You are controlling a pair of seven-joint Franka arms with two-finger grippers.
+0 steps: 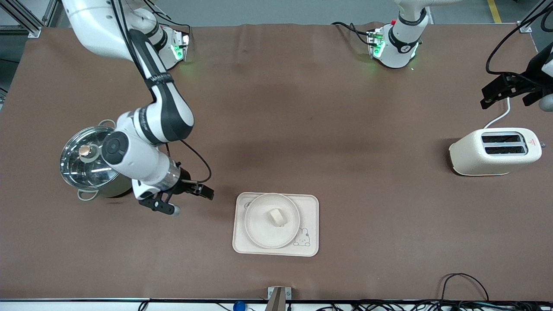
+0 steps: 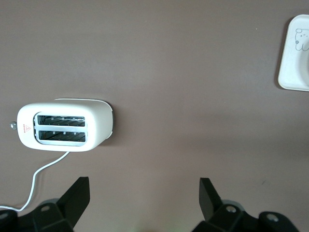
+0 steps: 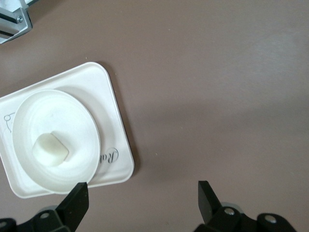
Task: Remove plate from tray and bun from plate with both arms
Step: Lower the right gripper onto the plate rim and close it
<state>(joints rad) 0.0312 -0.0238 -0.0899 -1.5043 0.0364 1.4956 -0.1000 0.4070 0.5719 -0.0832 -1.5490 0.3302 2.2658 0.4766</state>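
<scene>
The round cream plate (image 1: pixel 259 229) lies on the rectangular rabbit tray (image 1: pixel 309 207), in the part of the table near the front camera. The small pale bun (image 1: pixel 278 217) sits on the middle of the plate. My right gripper (image 1: pixel 185 199) is open and empty over the bare table, beside the tray toward the right arm's end. In the right wrist view the plate (image 3: pixel 58 111), bun (image 3: pixel 49 150) and tray (image 3: pixel 108 101) show past the open gripper (image 3: pixel 142 198). My left gripper (image 1: pixel 510 93) is open and empty, up above the toaster; it also shows in the left wrist view (image 2: pixel 145 195).
A steel pot with a glass lid (image 1: pixel 88 162) stands under the right arm's forearm. A cream toaster (image 1: pixel 497 151) with a white cord stands at the left arm's end, also in the left wrist view (image 2: pixel 65 128). Cables run along the table's near edge.
</scene>
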